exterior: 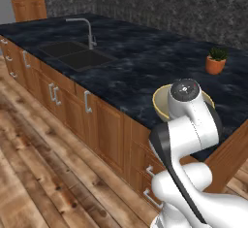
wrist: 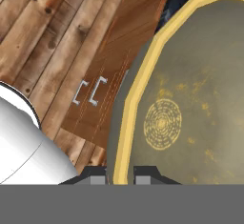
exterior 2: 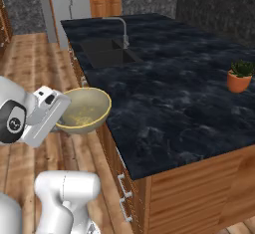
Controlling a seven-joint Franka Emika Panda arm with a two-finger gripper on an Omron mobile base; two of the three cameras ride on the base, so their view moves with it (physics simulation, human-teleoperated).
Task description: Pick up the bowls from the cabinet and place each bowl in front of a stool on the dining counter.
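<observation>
Fingers (wrist: 97, 176) pinch the rim of the pale beige-olive bowl (exterior 2: 83, 109), held in the air at the black marble dining counter's (exterior 2: 174, 103) near edge. Beyond lie a sink (exterior: 75, 55), faucet (exterior: 87, 30) and potted plant (exterior 2: 240, 76), well apart.

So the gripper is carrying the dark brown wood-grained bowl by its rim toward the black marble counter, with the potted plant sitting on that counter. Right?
Not quite: the bowl in the gripper is pale beige-olive with a yellowish rim, not dark brown wood-grained, as the hand view shows. The rest holds: it is pinched by its rim near the counter, where the potted plant sits.
</observation>
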